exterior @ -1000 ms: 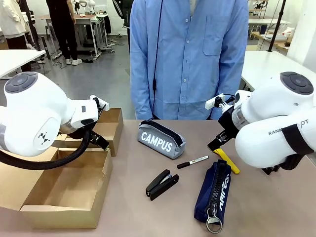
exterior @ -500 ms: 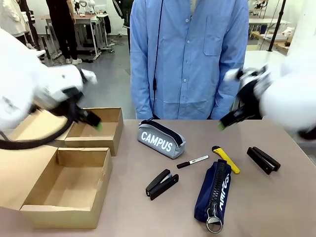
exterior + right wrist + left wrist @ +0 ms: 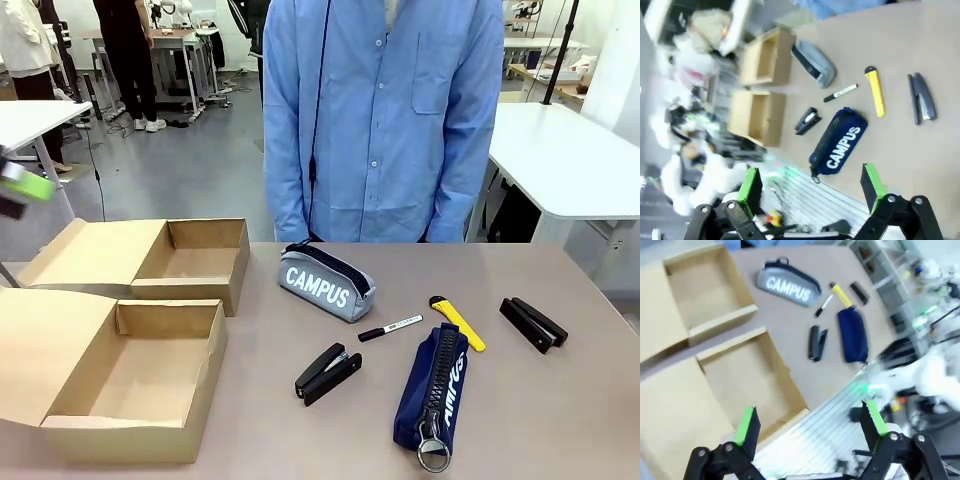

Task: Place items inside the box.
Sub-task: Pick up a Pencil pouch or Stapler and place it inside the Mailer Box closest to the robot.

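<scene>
On the table lie the grey "CAMPUS" pencil case (image 3: 327,283), a marker pen (image 3: 390,328), a yellow cutter (image 3: 458,322), a navy pencil case (image 3: 433,388) and a black stapler (image 3: 328,373). The box (image 3: 130,437) stands open at the front left, its lid flap spread to the left. My left gripper (image 3: 810,422) hangs open high above the box (image 3: 755,380), nothing in it; one of its green pads (image 3: 27,185) blurs at the left edge. My right gripper (image 3: 811,182) is open high up off to the right, holding nothing.
A smaller open cardboard box (image 3: 190,262) stands behind the box. A second black stapler (image 3: 533,323) lies at the right of the table. A person in a blue shirt (image 3: 385,120) stands at the far edge, hands out of sight.
Both arms have swung up and outward, away from the table. The second stapler at the right came into sight as the right arm left.
</scene>
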Motion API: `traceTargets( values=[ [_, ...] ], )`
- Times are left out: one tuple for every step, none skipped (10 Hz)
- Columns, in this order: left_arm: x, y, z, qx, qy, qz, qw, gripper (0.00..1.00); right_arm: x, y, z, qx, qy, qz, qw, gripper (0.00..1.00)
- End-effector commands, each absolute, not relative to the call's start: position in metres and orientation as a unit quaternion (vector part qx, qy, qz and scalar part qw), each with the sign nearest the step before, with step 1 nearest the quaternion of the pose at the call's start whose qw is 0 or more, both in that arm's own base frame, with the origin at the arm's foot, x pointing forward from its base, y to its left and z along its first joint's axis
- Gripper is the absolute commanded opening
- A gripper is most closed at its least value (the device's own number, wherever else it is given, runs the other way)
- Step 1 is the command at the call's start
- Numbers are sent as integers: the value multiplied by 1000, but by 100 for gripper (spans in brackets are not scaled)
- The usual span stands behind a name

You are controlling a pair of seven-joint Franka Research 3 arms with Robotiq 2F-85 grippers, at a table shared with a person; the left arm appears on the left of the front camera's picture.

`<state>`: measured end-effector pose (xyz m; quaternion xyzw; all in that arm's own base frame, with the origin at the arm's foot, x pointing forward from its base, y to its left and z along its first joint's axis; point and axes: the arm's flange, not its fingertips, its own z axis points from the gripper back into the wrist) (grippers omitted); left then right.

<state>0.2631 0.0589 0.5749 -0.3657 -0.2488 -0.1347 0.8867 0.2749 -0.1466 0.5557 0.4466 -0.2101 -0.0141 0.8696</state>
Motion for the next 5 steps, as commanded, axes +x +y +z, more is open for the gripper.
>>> traceTargets(
  values=[
    [270, 164, 513, -507, -257, 37, 822, 100, 267, -223, 503, 562, -247, -148, 775, 100],
    [260, 184, 491, -553, -264, 94, 784, 100, 250, -244, 480, 581, -250, -166, 757, 100],
    [251, 179, 477, -574, -277, 132, 759, 100, 235, -257, 460, 582, -250, -198, 748, 100],
    [245, 169, 469, -586, -290, 161, 739, 100, 222, -268, 446, 584, -257, -221, 738, 100],
    [239, 212, 484, -525, -257, 73, 808, 100, 221, -268, 470, 564, -239, -194, 766, 100]
  ],
)
